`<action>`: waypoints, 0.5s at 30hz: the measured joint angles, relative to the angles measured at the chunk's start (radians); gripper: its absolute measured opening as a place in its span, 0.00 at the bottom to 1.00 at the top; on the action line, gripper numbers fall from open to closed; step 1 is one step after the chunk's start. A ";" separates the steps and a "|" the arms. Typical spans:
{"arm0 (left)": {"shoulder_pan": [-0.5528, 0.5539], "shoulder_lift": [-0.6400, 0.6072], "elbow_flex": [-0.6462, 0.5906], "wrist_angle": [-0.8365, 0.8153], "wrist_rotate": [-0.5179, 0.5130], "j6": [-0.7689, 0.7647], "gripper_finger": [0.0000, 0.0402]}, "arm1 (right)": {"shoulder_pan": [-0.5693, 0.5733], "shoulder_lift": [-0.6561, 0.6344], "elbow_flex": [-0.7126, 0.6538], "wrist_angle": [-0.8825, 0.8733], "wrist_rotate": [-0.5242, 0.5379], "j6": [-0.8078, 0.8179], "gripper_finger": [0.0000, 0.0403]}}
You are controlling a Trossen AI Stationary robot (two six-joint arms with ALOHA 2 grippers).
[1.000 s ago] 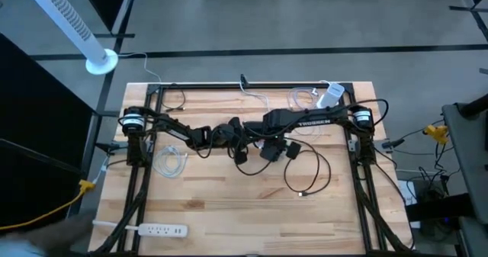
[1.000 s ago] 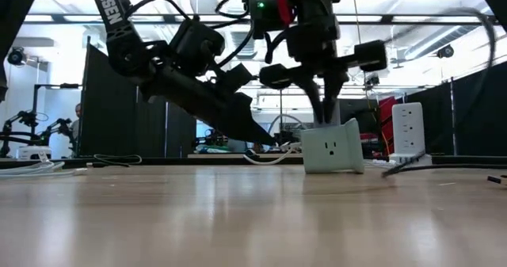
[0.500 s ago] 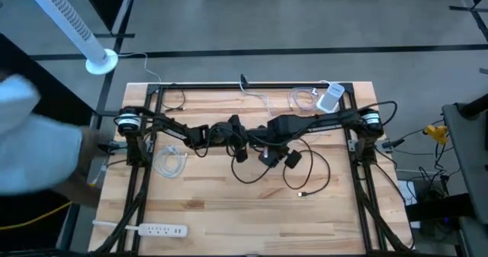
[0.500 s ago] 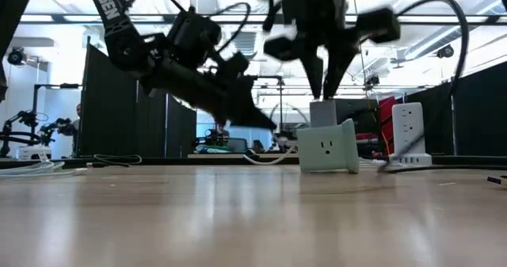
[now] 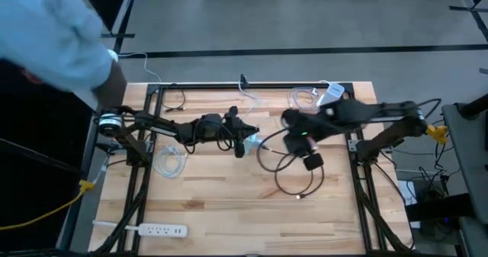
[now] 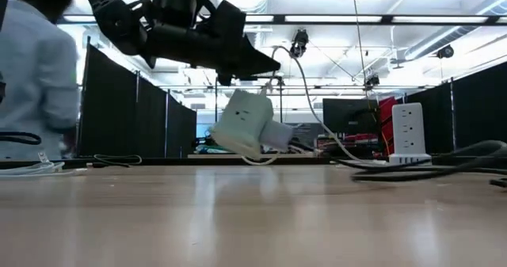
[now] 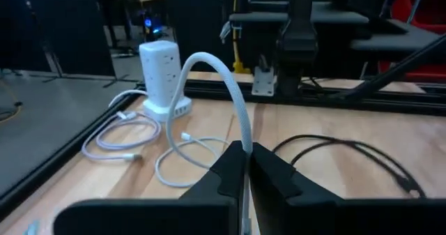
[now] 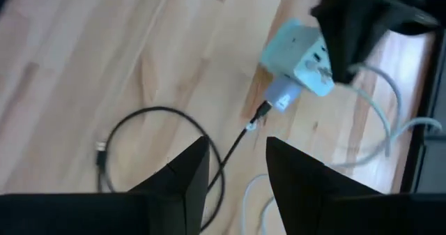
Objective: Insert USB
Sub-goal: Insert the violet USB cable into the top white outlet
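One USB plug: a grey-blue plug (image 8: pixel 282 95) on a thin black cable (image 8: pixel 157 109) sits in the face of a pale green cube-shaped power adapter (image 8: pixel 300 50).
Adapter position: near the middle of the light wooden surface (image 5: pixel 213 203), tilted on one corner. In the low view it seems lifted clear of the wood, hanging from its own white braided cable (image 7: pixel 209 59).
Black cable: it runs from the plug down to the surface and curls there in a loose loop.
Left tool (image 7: pixel 245 151): clamped tight on the white braided cable just above the adapter, the cable arching up out of the pinched fingers.
Right tool (image 8: pixel 237 148): raised over the surface beside the adapter, well apart from it, fingers parted and holding nothing.
Far edge: a white tower-shaped power strip (image 7: pixel 162 71) stands upright, with loose white leads coiled beside it.
Near edge: a flat white power strip (image 5: pixel 152 229) lies by the left corner.
Person: someone in a pale blue shirt (image 5: pixel 46 36) stands off the surface's left side.
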 joint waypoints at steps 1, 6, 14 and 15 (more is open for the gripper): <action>-0.002 0.005 0.000 0.003 0.002 -0.009 0.01 | 0.004 -0.024 -0.010 0.000 0.000 0.014 0.30; -0.016 0.052 0.000 -0.009 0.003 -0.041 0.01 | 0.018 -0.093 -0.074 0.005 0.000 0.068 0.24; -0.036 0.098 0.003 0.004 -0.004 -0.041 0.02 | 0.018 -0.104 -0.232 0.072 0.000 0.139 0.16; -0.037 0.101 0.004 -0.009 -0.003 -0.042 0.02 | 0.018 -0.101 -0.254 0.093 0.000 0.135 0.15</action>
